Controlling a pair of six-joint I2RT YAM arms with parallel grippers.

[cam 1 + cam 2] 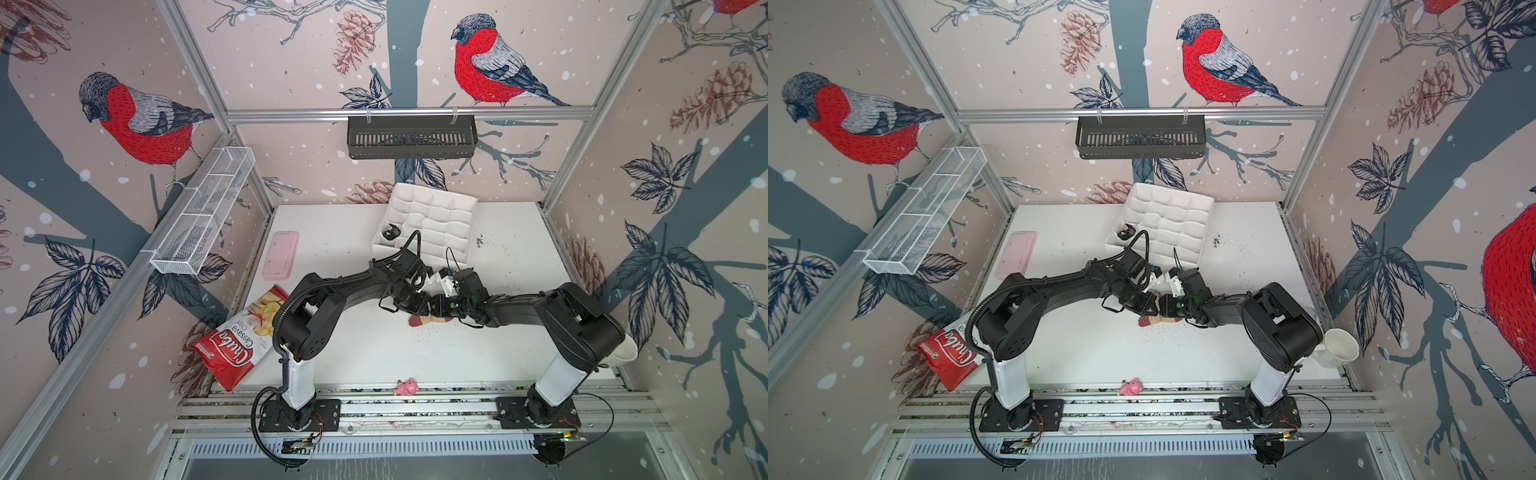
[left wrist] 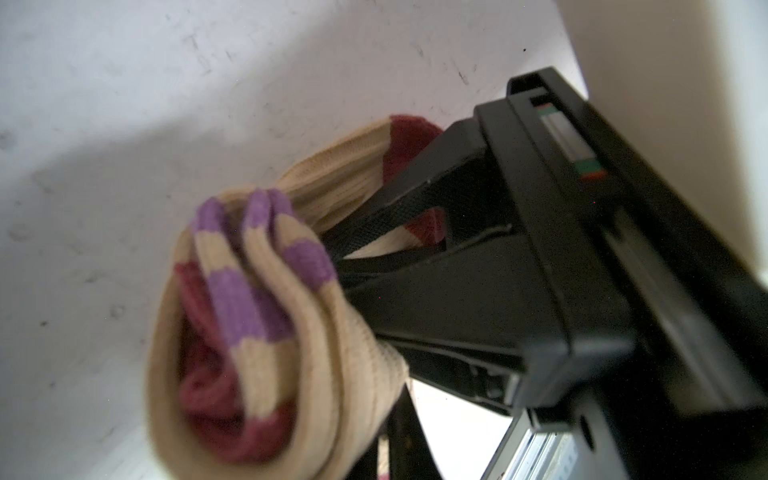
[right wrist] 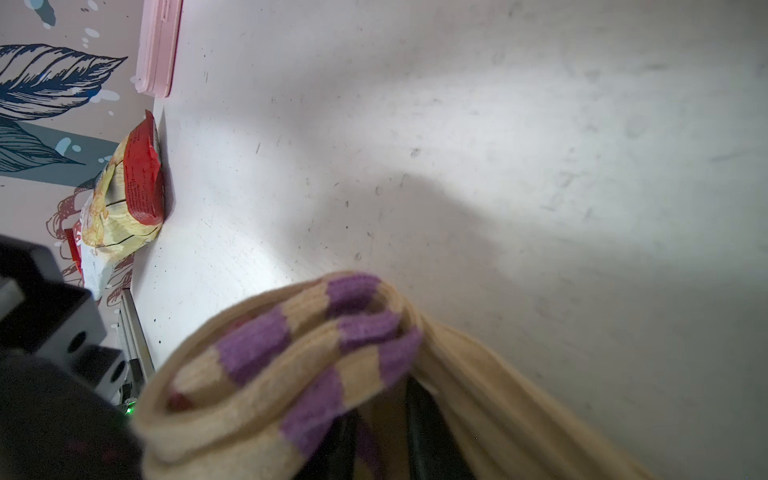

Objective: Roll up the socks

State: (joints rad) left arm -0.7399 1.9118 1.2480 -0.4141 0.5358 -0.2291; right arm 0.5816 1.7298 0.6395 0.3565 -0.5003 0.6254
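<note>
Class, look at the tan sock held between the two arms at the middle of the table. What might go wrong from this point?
1. The tan sock is only loosely bunched, its purple-striped folds gaping. If the shut left gripper slips, it may unroll.
2. The right gripper has its jaws buried in the folds, so pulling back could snag the fabric and drag it out.
3. In both top views the two arms' ends almost touch, so they may collide.
</note>
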